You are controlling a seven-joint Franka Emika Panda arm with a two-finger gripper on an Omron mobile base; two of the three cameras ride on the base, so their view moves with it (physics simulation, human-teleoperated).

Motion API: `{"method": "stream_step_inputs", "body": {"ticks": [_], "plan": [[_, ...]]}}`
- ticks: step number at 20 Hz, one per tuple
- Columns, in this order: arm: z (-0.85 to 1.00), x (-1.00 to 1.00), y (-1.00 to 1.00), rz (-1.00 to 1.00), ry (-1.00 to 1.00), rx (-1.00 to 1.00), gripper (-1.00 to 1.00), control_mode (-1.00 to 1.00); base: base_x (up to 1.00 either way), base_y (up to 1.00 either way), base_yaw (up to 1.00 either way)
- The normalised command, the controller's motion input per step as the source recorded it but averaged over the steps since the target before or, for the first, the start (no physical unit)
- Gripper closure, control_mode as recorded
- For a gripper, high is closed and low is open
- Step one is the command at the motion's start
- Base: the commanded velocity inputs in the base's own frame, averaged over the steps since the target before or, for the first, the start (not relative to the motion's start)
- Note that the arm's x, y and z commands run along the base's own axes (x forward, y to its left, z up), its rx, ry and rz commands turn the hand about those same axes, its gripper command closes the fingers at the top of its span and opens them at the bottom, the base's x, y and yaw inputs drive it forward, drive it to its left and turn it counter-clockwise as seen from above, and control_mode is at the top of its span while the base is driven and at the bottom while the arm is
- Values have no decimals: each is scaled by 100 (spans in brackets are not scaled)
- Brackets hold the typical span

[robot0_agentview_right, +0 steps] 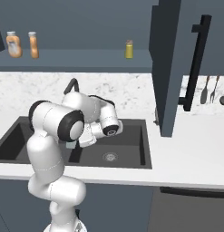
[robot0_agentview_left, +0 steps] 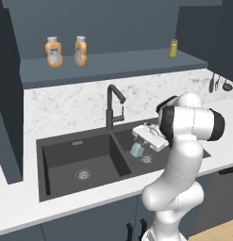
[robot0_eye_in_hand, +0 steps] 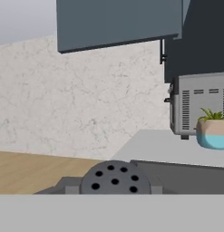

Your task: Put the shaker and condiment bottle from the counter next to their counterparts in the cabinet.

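My gripper (robot0_agentview_left: 138, 147) is shut on the shaker (robot0_agentview_left: 136, 151), a small pale blue-grey one, and holds it above the right basin of the sink (robot0_agentview_left: 56, 162). The shaker's dark holed cap (robot0_eye_in_hand: 114, 177) fills the bottom of the hand view. On the open cabinet's shelf (robot0_agentview_left: 118, 63) two look-alike orange condiment bottles (robot0_agentview_left: 54, 52) (robot0_agentview_left: 80, 51) stand side by side at the left. The yellow-green shaker (robot0_agentview_left: 173, 48) stands at the shelf's right end. From the right base view, the bottles (robot0_agentview_right: 13, 44) (robot0_agentview_right: 33, 44) and yellow-green shaker (robot0_agentview_right: 129, 49) sit on the same shelf.
A black faucet (robot0_agentview_left: 111, 106) rises behind the sink in the marble counter (robot0_agentview_left: 66, 103). The open cabinet door (robot0_agentview_right: 170, 68) with its black bar handle (robot0_agentview_right: 195, 63) juts out at the right. Utensils (robot0_agentview_right: 215, 90) hang beyond it. The hand view shows a toaster (robot0_eye_in_hand: 202, 104) and a potted plant (robot0_eye_in_hand: 213, 132).
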Motion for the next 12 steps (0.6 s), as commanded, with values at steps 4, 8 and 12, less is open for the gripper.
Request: {"method": "stream_step_inputs", "body": {"ticks": [4, 8, 12], "plan": [[3, 0, -1, 0, 0, 1, 100, -100, 0, 0, 0], [59, 3, -2, -13, -3, 0, 100, -100, 0, 0, 0], [43, 0, 0, -11, 0, 0, 100, -100, 0, 0, 0]]}}
